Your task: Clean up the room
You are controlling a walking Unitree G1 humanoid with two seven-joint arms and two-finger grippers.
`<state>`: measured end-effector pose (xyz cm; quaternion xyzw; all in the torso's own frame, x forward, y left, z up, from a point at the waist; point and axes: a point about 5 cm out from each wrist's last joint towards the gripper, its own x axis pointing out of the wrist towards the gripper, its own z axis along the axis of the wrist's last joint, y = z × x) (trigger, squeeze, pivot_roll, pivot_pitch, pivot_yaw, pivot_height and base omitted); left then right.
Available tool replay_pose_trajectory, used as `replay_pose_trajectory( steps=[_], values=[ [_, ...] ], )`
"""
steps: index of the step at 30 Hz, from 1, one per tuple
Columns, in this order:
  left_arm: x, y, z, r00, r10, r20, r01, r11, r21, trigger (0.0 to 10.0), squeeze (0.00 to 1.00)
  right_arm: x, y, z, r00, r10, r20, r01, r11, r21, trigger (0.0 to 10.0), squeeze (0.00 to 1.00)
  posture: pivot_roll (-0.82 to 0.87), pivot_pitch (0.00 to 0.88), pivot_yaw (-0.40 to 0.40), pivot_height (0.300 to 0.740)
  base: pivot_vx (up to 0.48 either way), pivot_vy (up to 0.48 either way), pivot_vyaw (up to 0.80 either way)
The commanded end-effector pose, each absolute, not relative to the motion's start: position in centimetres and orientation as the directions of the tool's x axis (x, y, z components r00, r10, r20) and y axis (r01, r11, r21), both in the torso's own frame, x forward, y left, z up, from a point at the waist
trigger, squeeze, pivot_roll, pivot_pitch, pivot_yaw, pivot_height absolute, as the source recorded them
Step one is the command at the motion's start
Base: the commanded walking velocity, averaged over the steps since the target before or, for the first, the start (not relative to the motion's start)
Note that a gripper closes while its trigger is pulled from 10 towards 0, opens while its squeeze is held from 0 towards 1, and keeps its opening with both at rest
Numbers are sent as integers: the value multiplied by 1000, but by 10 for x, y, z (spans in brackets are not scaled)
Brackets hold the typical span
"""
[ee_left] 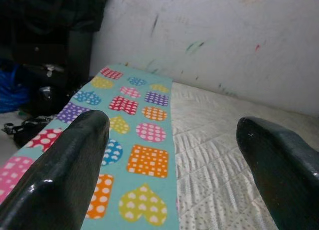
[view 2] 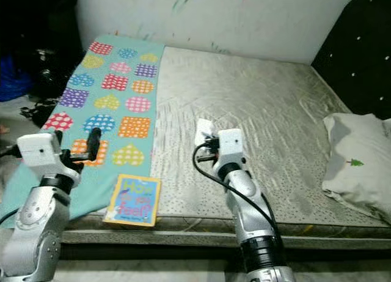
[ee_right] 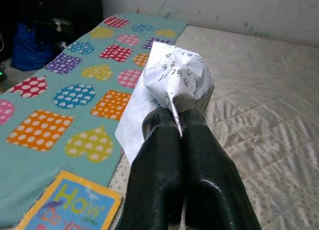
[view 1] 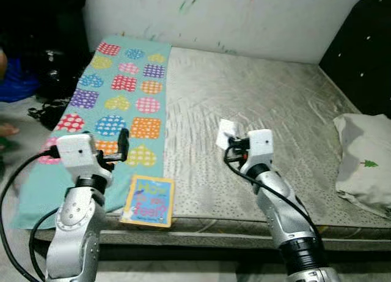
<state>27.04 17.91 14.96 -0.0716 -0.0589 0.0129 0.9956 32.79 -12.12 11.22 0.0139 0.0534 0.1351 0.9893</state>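
Note:
My right gripper (view 1: 227,141) is shut on a crumpled white sheet of paper (ee_right: 177,80) with small print, held well above the grey mattress (view 1: 263,104) near its middle. My left gripper (view 1: 104,148) stands open with nothing between its fingers, above the teal blanket (view 1: 119,92) patterned with dotted hearts and squares on the bed's left side. A colourful children's book (view 1: 148,200) lies flat at the mattress's front edge, between the two arms. Its corner shows in the right wrist view (ee_right: 70,207).
A white pillow (view 1: 366,163) with a small green tree print rests at the bed's right side beside a dark headboard (view 1: 360,49). Dark bags and a blue item (view 1: 18,80) sit on the floor to the left. A scribbled white wall (view 1: 232,16) runs behind the bed.

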Motion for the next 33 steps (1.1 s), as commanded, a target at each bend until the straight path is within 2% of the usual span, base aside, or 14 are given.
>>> replay_pose_trajectory(
  steps=[1, 33],
  values=[
    [271, 176, 150, 993, 15, 114, 1, 990, -140, 10000, 0, 329, -127, 113, 964, 247, -96, -244, 969, 42, 10000, 0, 39, 38, -105, 740, 0, 341, 0],
    [273, 174, 151, 993, 12, 118, 5, 990, -141, 10000, 0, 331, -125, 115, 964, 256, -77, -254, 967, 28, 10000, 0, 36, 36, -98, 740, 0, 376, 0]
  ],
)
